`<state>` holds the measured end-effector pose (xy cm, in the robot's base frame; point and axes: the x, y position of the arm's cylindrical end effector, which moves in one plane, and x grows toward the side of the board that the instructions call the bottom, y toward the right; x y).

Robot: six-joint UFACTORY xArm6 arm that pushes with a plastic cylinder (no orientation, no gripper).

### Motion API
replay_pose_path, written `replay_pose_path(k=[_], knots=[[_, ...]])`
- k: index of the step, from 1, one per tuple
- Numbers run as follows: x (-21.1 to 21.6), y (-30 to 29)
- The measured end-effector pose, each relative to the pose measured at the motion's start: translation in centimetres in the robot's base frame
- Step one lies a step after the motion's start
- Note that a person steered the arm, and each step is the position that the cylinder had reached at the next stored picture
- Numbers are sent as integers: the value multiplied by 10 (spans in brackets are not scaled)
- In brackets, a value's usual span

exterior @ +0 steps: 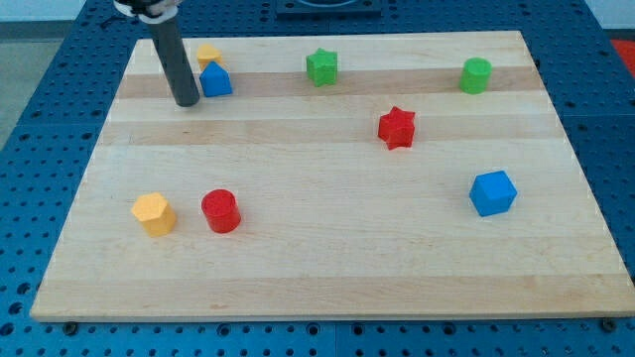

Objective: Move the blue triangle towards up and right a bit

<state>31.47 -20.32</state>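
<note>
The blue triangle (215, 79) sits near the view's top left of the wooden board (327, 268). A yellow block (207, 54) lies just above it, touching or nearly touching. My tip (186, 101) rests on the board just left of and slightly below the blue triangle, with a small gap between them. The dark rod rises from the tip toward the view's top edge.
A green star (321, 67) and a green cylinder (475, 75) lie along the view's top. A red star (397, 128) is right of centre. A blue cube (492, 192) is at the right. A yellow hexagon (154, 213) and a red cylinder (220, 210) are lower left.
</note>
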Motion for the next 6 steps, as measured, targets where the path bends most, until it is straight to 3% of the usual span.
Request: replay_pose_path(k=[3, 4, 5, 6], knots=[[-12, 33], [-3, 75], [1, 78], [33, 106]])
